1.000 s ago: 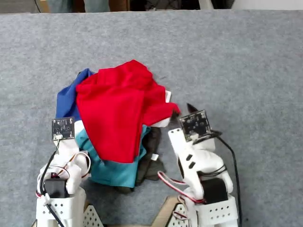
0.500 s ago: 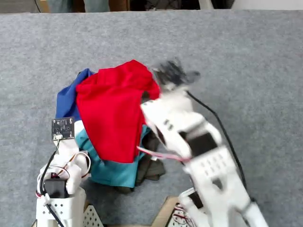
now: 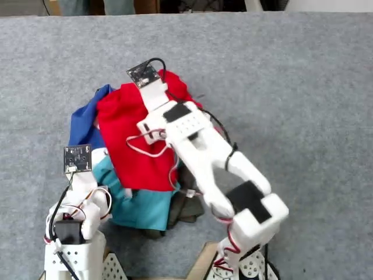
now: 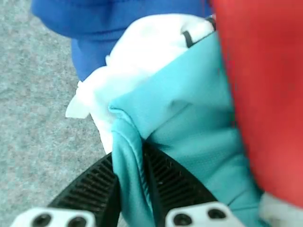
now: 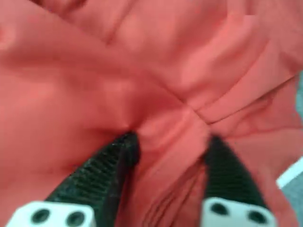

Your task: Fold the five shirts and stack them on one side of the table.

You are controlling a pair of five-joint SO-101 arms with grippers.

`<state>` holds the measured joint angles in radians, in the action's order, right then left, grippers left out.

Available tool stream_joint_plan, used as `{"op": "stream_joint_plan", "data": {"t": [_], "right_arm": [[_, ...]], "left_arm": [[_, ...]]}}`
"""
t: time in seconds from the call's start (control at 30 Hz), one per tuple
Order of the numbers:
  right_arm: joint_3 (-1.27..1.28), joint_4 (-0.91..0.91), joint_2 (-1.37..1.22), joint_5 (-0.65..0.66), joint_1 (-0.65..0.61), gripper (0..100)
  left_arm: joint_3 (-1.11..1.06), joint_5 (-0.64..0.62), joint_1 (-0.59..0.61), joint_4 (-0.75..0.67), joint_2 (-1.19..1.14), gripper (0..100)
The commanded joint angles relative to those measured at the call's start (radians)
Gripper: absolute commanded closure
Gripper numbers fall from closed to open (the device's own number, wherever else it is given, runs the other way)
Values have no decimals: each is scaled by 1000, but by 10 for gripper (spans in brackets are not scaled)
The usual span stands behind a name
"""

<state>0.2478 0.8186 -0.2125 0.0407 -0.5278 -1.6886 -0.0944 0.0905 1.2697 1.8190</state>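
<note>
Your right arm has swung in the last second from beside its base out across the heap of shirts at the near left of the worktop, and now reaches over the red shirt lying on top. The right gripper sits near that shirt's far edge with its jaws open astride a ridge of red cloth, so a pinch looks ready but not yet made. The left gripper has not moved, its jaws closed on a fold of the teal shirt; nothing is folded yet.
</note>
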Motion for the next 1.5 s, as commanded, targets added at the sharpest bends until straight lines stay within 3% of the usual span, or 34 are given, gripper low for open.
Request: {"op": "stream_joint_plan", "data": {"t": [0.0,0.07,0.27,0.4,0.47,0.6,0.73,0.83,0.97,1.13,1.3,1.47], "right_arm": [[-65,9,8,-3,68,938],[-73,43,65,-2,97,985],[-79,120,340,12,247,985],[-79,172,547,107,367,985],[-76,187,633,135,408,985],[-76,209,725,227,486,985],[-76,210,736,348,572,984],[-79,204,742,402,617,984],[-67,60,717,341,629,984],[-50,-137,676,276,756,984],[-31,-232,638,224,847,984],[-50,-166,645,227,786,984]], "left_arm": [[-8,-9,-10,6,3,968],[-8,-3,-15,3,3,967],[47,-28,-42,-120,3,967],[142,29,-35,-293,2,962],[199,75,-39,-342,0,905],[390,11,-51,-322,-97,834],[618,-38,-53,-298,-417,820],[843,-137,-88,-219,-718,739],[1136,-164,-185,-95,-1102,689],[1356,-94,-159,-120,-1600,688],[1564,-227,-168,-106,-2007,688],[1744,-316,-162,-84,-2308,693]]}}
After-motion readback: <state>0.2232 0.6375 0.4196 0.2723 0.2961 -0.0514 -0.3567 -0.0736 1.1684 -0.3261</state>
